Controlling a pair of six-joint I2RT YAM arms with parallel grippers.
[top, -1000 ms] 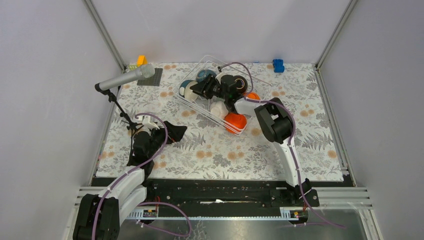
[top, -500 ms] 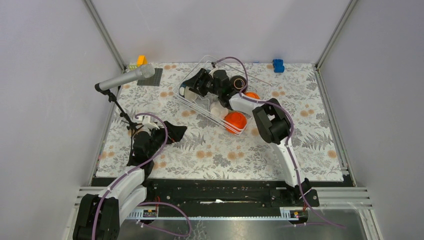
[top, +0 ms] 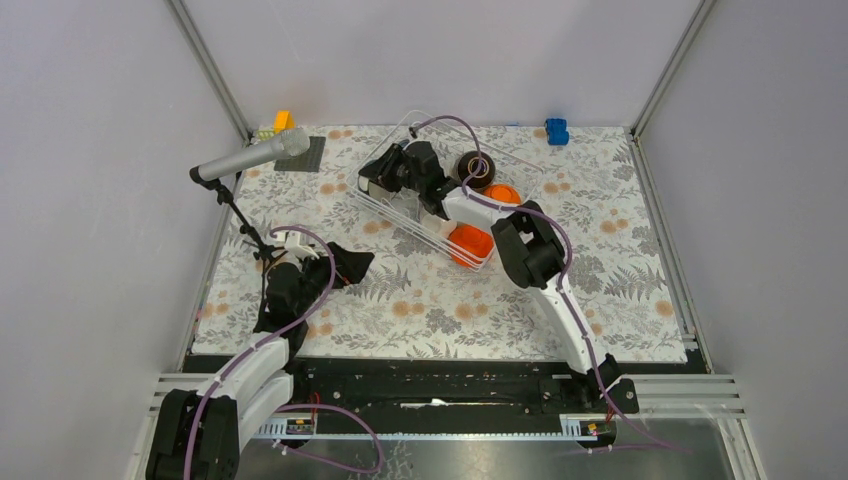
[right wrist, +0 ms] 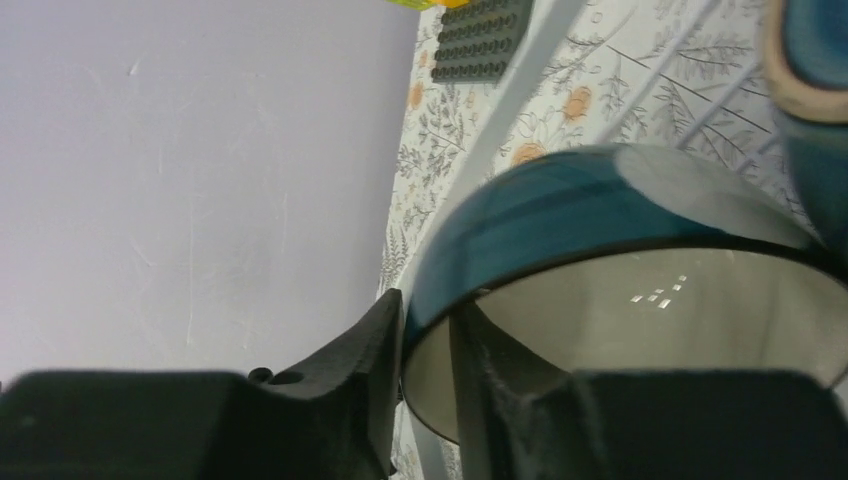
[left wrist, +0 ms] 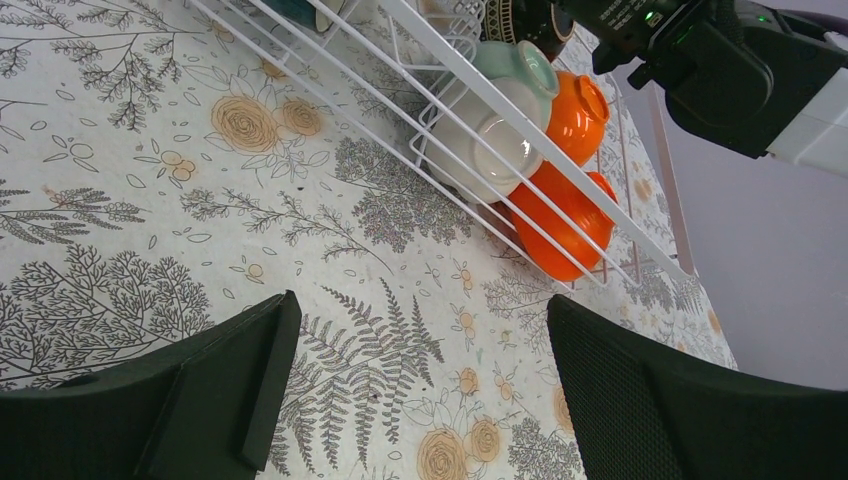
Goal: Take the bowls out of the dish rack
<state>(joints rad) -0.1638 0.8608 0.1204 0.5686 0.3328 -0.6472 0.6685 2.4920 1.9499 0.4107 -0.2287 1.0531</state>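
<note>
The white wire dish rack (top: 402,216) stands at the table's back middle. In it I see a dark brown bowl (top: 475,168) and two orange bowls (top: 503,192) (top: 470,243). The left wrist view also shows a cream bowl (left wrist: 478,135) and a mint one (left wrist: 522,66) behind the rack's wires (left wrist: 360,105). My right gripper (right wrist: 425,340) is closing on the rim of a dark teal bowl (right wrist: 560,215), one finger outside and one inside, at the rack's left corner (top: 372,185). My left gripper (left wrist: 420,305) hangs open over the floral cloth, nothing between its fingers.
A microphone on a stand (top: 250,158) leans over the left side of the table. A dark grey mat (top: 300,154) with small yellow and orange blocks lies at the back left, a blue block (top: 556,130) at the back right. Another teal bowl (right wrist: 815,60) sits right beside the one at my right gripper.
My right gripper has moved a little to the left and is closing on the teal bowl's rim. The left arm has stayed still.
</note>
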